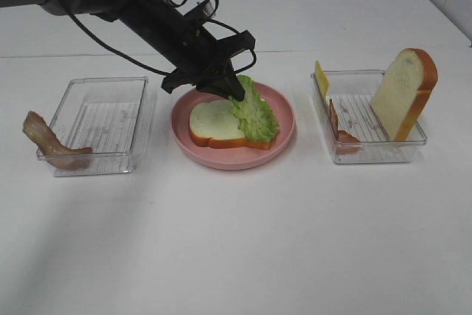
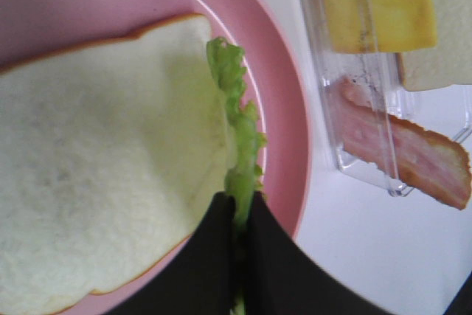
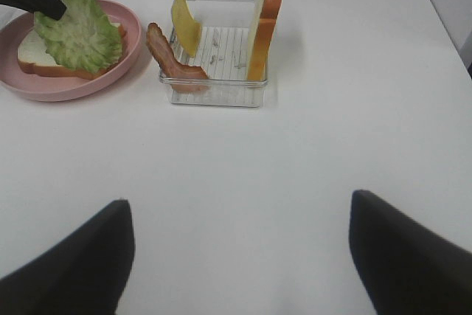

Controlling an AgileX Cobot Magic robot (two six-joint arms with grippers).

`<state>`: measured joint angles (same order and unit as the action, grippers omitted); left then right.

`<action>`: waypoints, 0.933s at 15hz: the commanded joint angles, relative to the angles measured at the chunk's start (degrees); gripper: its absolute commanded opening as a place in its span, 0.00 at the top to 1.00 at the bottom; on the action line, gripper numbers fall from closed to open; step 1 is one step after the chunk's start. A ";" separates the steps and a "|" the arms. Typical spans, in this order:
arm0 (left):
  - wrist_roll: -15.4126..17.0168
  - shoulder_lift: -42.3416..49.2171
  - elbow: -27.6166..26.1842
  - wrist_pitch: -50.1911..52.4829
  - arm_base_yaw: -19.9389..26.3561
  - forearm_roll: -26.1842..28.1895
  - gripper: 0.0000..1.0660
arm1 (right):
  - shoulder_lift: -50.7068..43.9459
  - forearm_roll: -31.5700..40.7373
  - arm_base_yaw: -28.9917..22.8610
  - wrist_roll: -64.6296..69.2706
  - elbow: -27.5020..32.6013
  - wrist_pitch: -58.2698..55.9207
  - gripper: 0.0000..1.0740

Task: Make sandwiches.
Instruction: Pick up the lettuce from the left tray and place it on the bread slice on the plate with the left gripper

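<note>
We grip lettuce (image 1: 257,112) in the left end effector (image 1: 237,97), three o'clock on the bread (image 1: 214,122). Bacon (image 1: 341,132), cheese (image 1: 321,79), second slice (image 1: 404,92) wait. Right end effector (image 3: 240,252) gapes empty.

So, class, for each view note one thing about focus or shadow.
Exterior high: sharp, soft shade on the table lower left; left wrist: bread slice and left end effector blurred close-up; right wrist: tray sharp, right end effector dark, soft-edged.
</note>
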<state>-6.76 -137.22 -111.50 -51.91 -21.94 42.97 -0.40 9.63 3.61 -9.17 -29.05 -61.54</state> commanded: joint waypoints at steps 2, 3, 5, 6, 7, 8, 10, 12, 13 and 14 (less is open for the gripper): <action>1.38 0.23 -0.06 0.46 0.17 -5.16 0.83 | -0.69 -0.06 0.34 -0.34 0.06 0.40 0.29; 1.38 0.23 -0.06 0.52 0.17 -6.30 0.75 | -0.69 -0.06 0.34 -0.34 0.06 0.40 0.29; 1.43 0.23 -0.06 1.49 0.17 -6.93 0.60 | -0.69 -0.06 0.34 -0.34 0.06 0.40 0.29; 1.55 0.40 -0.06 2.18 0.17 -7.05 0.55 | -0.69 -0.06 0.34 -0.34 0.06 0.40 0.29; 1.55 0.92 -0.06 3.04 0.17 -8.31 0.50 | -0.69 -0.06 0.34 -0.34 0.06 0.40 0.29; 2.46 1.72 -0.06 3.78 0.17 -10.71 0.45 | -0.69 -0.06 0.34 -0.34 0.06 0.40 0.29; 6.02 3.55 -0.40 3.67 0.17 -17.48 0.34 | -0.69 -0.06 0.34 -0.34 0.06 0.40 0.29; 9.91 6.30 -0.40 2.06 0.17 -24.92 0.29 | -0.69 -0.06 0.34 -0.34 0.06 0.40 0.29; 11.80 7.96 -0.40 0.34 0.17 -28.30 0.29 | -0.69 -0.06 0.34 -0.34 0.06 0.40 0.29; 13.35 9.45 -0.40 -1.66 0.17 -31.80 0.29 | -0.69 -0.06 0.34 -0.34 0.06 0.40 0.29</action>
<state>5.56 -128.74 -111.61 -52.77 -21.89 12.43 -0.40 9.63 3.61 -9.17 -29.05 -61.54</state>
